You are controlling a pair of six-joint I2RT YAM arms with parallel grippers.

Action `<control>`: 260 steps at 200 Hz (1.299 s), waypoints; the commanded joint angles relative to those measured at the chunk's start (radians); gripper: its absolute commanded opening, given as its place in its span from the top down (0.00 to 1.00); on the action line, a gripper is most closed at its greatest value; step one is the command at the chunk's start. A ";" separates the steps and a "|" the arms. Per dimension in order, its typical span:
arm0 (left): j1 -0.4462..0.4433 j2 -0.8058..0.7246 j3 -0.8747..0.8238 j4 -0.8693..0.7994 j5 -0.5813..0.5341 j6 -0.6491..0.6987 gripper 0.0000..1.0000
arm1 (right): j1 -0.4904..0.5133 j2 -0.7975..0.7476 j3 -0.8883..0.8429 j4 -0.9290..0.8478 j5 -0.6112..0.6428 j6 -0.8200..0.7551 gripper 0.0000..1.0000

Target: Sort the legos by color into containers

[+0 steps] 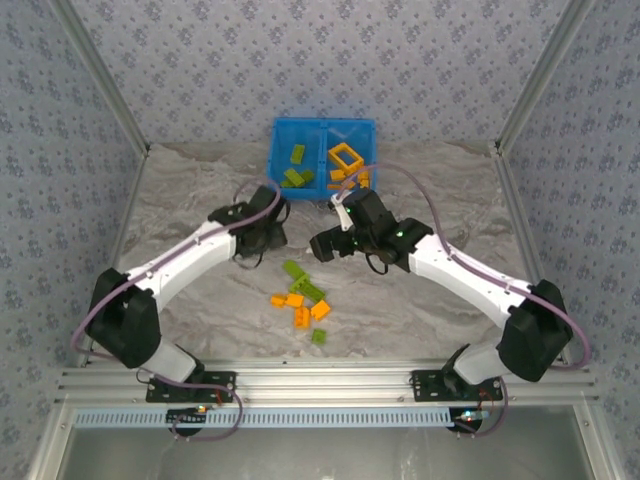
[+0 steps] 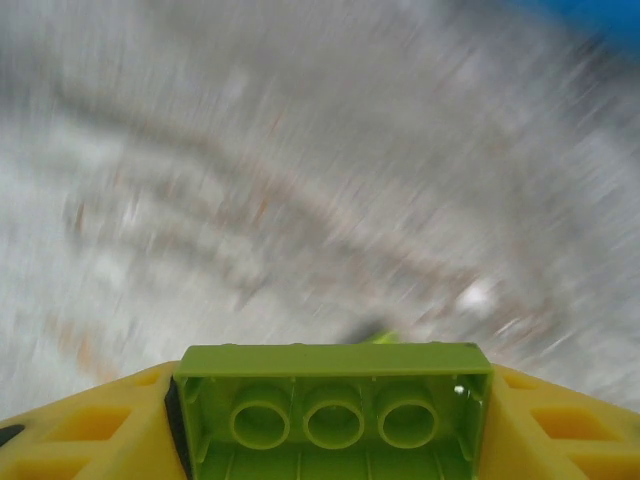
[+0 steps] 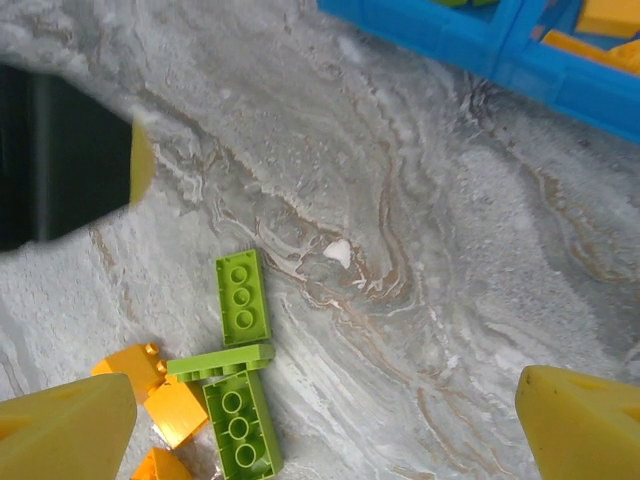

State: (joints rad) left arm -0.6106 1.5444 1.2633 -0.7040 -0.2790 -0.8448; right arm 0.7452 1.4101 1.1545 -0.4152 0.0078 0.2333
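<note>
— Left gripper: what is held by it?
— A lime green brick is clamped between its yellow fingers, with the hollow underside turned to the wrist camera. The desk beneath is blurred in that view.
— And the right gripper?
— It is spread wide, with nothing between its fingers, and is hung above the desk near the loose bricks, green and orange, which are seen lying together.
— Where is the blue bin placed?
— At the far edge of the desk, beyond both grippers. Green bricks are gathered in its left compartment. Orange bricks and the orange frame are kept in its right compartment. The loose bricks are left on the desk between the two arms, well apart from the bin.
</note>
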 commanded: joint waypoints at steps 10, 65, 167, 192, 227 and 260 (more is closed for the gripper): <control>0.047 0.192 0.291 0.034 -0.126 0.220 0.52 | 0.003 -0.082 -0.012 -0.005 0.083 0.052 0.00; 0.152 0.668 0.909 0.076 -0.096 0.313 0.52 | 0.005 -0.186 -0.082 -0.018 0.099 0.106 0.00; 0.193 1.043 1.407 0.079 0.065 0.340 0.35 | 0.006 -0.255 -0.116 -0.039 0.104 0.131 0.00; 0.193 1.004 1.407 0.055 0.064 0.328 0.26 | 0.005 -0.252 -0.115 -0.029 0.100 0.135 0.00; 0.193 0.919 1.406 -0.018 0.081 0.294 0.12 | 0.006 -0.233 -0.110 -0.035 0.106 0.135 0.00; 0.192 0.774 1.359 -0.127 0.135 0.254 0.10 | 0.012 -0.198 -0.110 -0.054 0.112 0.127 0.00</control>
State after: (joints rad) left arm -0.4206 2.5202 2.6286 -0.7414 -0.1925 -0.5549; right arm 0.7460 1.1862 1.0447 -0.4389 0.0948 0.3519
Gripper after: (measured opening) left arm 0.895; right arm 0.999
